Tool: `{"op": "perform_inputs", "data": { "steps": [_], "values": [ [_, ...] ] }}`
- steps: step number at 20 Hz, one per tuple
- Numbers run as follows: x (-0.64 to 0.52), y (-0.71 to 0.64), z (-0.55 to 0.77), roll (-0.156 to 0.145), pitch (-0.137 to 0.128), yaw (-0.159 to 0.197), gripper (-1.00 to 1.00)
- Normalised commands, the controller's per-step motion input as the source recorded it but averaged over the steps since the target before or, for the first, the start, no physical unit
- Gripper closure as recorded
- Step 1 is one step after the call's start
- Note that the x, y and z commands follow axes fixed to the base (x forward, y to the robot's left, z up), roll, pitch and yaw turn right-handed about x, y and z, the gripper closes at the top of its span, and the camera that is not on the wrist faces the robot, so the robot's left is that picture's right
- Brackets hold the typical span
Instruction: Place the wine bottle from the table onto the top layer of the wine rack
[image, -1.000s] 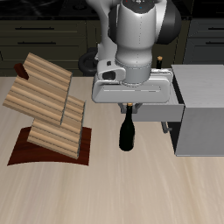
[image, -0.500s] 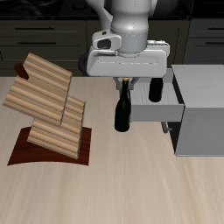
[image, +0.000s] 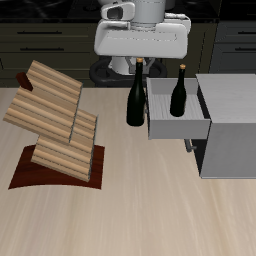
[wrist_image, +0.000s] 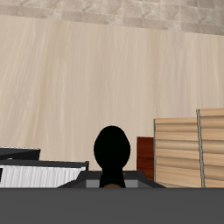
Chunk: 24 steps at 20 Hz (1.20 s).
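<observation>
Hand (image: 140, 63) of mine gripped the slim dark glass wine bottle (image: 135, 98) by its neck, upright above the pale worktop (image: 150, 215), beside the zigzag light-wood wine rack (image: 55, 120).

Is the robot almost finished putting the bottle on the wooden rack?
Not yet. Done: the pincer has the slim dark glass wine bottle lifted off the pale wood table. Left: carrying it to the zigzag light-wood wine rack, whose top slab is bare.
</observation>
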Motion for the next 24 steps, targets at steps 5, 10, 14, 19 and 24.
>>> {"op": "perform_inputs", "data": {
  "steps": [5,10,14,19,24],
  "values": [
    [-0.22,-0.11,0.33,-0.010,-0.050,-0.001,1.00],
    [-0.19,-0.13,0.28,-0.008,-0.028,-0.024,1.00],
    [-0.25,-0.15,0.21,-0.001,-0.024,-0.013,1.00],
    [-0.21,-0.23,0.14,0.025,0.004,-0.064,1.00],
    [-0.22,-0.21,0.09,0.056,0.021,-0.076,1.00]
  ]
}}
